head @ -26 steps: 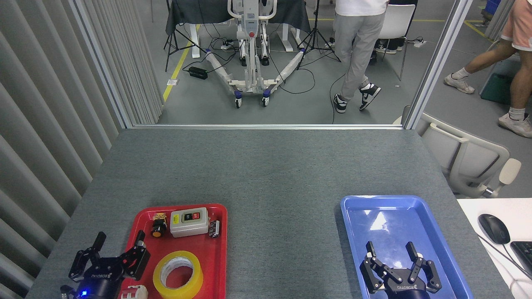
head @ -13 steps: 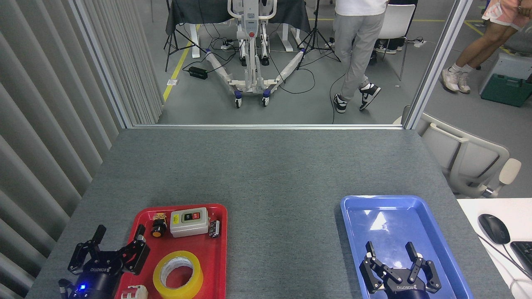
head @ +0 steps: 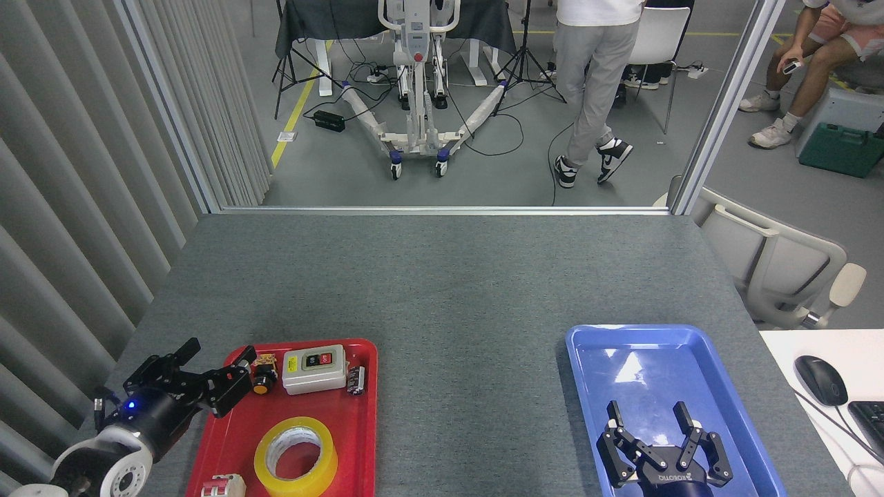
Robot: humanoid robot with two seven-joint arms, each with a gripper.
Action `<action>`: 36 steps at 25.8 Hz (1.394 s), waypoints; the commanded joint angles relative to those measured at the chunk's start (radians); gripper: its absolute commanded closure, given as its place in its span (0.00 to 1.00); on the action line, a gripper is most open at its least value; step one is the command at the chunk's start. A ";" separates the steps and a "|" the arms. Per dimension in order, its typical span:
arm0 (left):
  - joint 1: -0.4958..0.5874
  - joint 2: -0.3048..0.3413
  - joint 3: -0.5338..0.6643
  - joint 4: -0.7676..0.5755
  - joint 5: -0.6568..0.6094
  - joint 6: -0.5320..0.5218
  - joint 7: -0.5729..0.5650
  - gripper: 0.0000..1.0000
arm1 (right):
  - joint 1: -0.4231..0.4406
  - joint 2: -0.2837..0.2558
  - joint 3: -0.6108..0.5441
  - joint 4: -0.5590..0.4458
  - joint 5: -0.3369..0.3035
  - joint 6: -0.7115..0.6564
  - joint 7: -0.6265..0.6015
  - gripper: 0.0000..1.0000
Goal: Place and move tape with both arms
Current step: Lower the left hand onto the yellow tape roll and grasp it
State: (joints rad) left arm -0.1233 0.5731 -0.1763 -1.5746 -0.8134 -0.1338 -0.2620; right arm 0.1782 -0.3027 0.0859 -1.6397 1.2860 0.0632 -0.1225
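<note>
A roll of yellow tape lies flat in the near half of the red tray. My left gripper hangs open over the tray's far left corner, its fingers pointing right and away, apart from the tape. My right gripper is open above the near part of the blue tray, with nothing between its fingers.
The red tray also holds a grey switch box, a black push button, a small dark part and a white-red piece. A mouse and keyboard sit on a white desk at right. People are beyond the table.
My left gripper rose and swung up and right, from the tray's near left side to over its far left corner. The right gripper stayed put.
</note>
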 commanded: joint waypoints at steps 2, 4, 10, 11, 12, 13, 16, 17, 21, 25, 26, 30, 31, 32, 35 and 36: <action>-0.113 0.102 -0.055 0.008 0.045 -0.138 -0.332 0.00 | 0.000 -0.001 0.000 0.000 0.004 0.003 0.000 0.00; -0.173 0.146 -0.098 0.011 0.048 -0.205 -0.454 0.00 | 0.000 -0.001 0.000 0.000 0.004 0.003 0.000 0.00; -0.340 0.194 -0.299 0.114 0.048 -0.290 -0.557 0.00 | 0.000 0.002 0.000 0.000 0.010 0.003 0.000 0.00; -0.366 0.194 -0.344 0.148 0.048 -0.294 -0.562 0.00 | 0.000 0.002 0.000 0.000 0.010 0.003 0.000 0.00; -0.391 0.194 -0.385 0.166 0.048 -0.294 -0.563 0.00 | 0.000 0.002 0.000 0.000 0.010 0.001 0.000 0.00; -0.415 0.192 -0.427 0.171 0.048 -0.296 -0.563 0.00 | 0.000 0.002 0.000 0.000 0.010 0.001 0.000 0.00; -0.466 0.194 -0.509 0.171 0.050 -0.296 -0.562 0.00 | 0.000 0.001 0.000 0.001 0.010 0.000 -0.002 0.00; -0.469 0.194 -0.526 0.174 0.051 -0.291 -0.562 0.00 | 0.000 0.001 0.000 0.001 0.010 0.000 -0.002 0.00; -0.473 0.189 -0.592 0.196 0.094 -0.283 -0.562 0.00 | 0.000 0.001 0.000 0.001 0.010 0.000 -0.002 0.00; -0.496 0.183 -0.666 0.205 0.106 -0.285 -0.562 0.00 | 0.000 0.004 0.000 0.001 0.012 0.000 0.000 0.00; -0.506 0.182 -0.678 0.206 0.106 -0.287 -0.562 0.00 | 0.001 0.004 0.000 0.001 0.012 0.001 0.000 0.00; -0.545 0.143 -0.733 0.263 0.106 -0.287 -0.563 0.00 | 0.000 0.002 0.000 0.003 0.012 0.000 -0.002 0.00; -0.547 0.131 -0.741 0.285 0.106 -0.287 -0.563 0.00 | 0.000 0.002 0.000 0.004 0.012 0.000 0.000 0.00; -0.549 0.119 -0.746 0.312 0.106 -0.287 -0.563 0.00 | 0.000 0.001 0.000 0.006 0.012 0.000 -0.002 0.00; -0.550 0.102 -0.747 0.350 0.106 -0.287 -0.565 0.00 | 0.000 0.001 0.001 0.008 0.016 0.000 0.000 0.00; -0.550 0.102 -0.747 0.352 0.105 -0.287 -0.566 0.00 | 0.000 0.001 0.000 0.008 0.023 0.000 -0.002 0.00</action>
State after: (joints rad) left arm -0.6706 0.6894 -0.9168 -1.2523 -0.7073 -0.4192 -0.8257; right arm 0.1783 -0.3017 0.0861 -1.6334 1.3010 0.0629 -0.1232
